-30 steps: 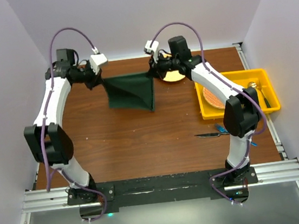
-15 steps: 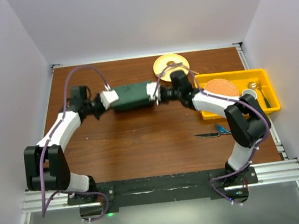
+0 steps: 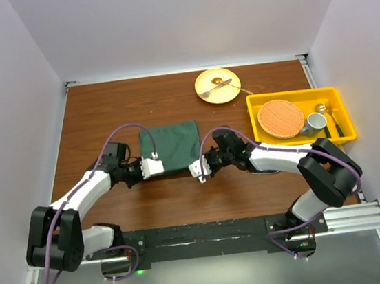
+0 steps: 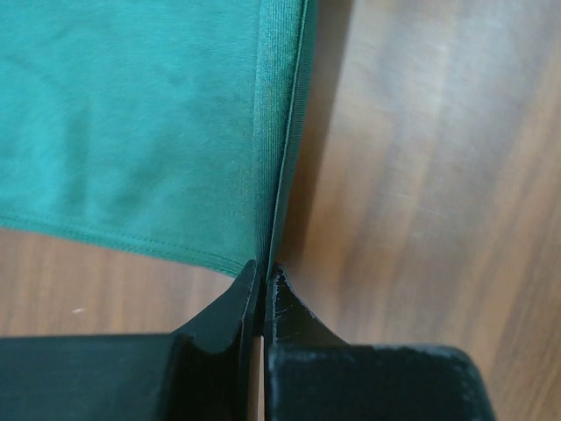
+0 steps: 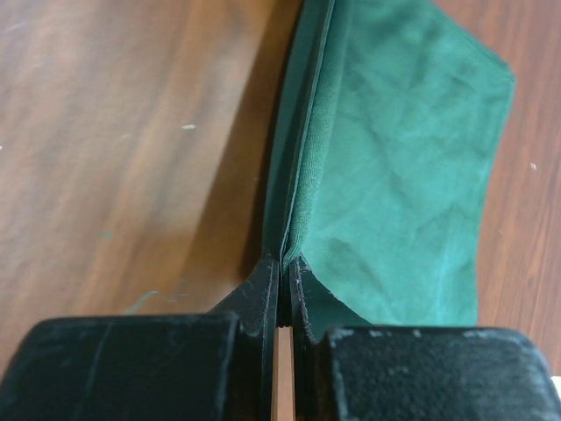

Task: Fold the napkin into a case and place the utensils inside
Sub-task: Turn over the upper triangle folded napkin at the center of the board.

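Napkin (image 3: 174, 144) pulled nearer, pinched edge running left-right

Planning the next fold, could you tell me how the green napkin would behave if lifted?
Likely floppy: the napkin shows soft wrinkles. Probably light: the left gripper and right gripper hold it by thin edges alone. Its stacked layers might slide apart.

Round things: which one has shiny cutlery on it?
The yellow plate, standing alone at the back; the orange woven disc lies bare in the yellow bin.
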Robot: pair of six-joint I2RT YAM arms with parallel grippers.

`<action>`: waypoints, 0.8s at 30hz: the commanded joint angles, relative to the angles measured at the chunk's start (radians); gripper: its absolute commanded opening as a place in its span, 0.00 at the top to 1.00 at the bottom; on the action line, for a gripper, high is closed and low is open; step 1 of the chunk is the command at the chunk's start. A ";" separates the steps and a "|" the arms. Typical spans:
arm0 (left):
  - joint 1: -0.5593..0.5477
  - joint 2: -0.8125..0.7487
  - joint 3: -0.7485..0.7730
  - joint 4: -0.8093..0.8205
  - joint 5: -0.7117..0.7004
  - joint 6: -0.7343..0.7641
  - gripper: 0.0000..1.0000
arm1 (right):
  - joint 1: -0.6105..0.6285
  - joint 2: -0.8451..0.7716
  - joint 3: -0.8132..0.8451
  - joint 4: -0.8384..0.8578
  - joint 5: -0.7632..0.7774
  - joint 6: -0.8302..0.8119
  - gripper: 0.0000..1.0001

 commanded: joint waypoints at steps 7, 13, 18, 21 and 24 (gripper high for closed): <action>-0.066 -0.249 -0.266 0.278 -0.195 0.018 1.00 | 0.128 -0.071 -0.273 0.286 0.259 -0.140 1.00; -0.111 -0.466 -0.461 0.347 -0.255 0.165 1.00 | 0.165 -0.085 -0.412 0.516 0.299 -0.235 1.00; -0.135 -0.610 -0.562 0.330 -0.258 0.280 0.99 | 0.209 -0.018 -0.421 0.607 0.349 -0.281 1.00; -0.140 -0.647 -0.571 0.278 -0.239 0.323 0.93 | 0.229 0.007 -0.419 0.613 0.366 -0.307 1.00; -0.140 -0.656 -0.554 0.237 -0.223 0.337 0.74 | 0.250 0.016 -0.431 0.613 0.368 -0.339 1.00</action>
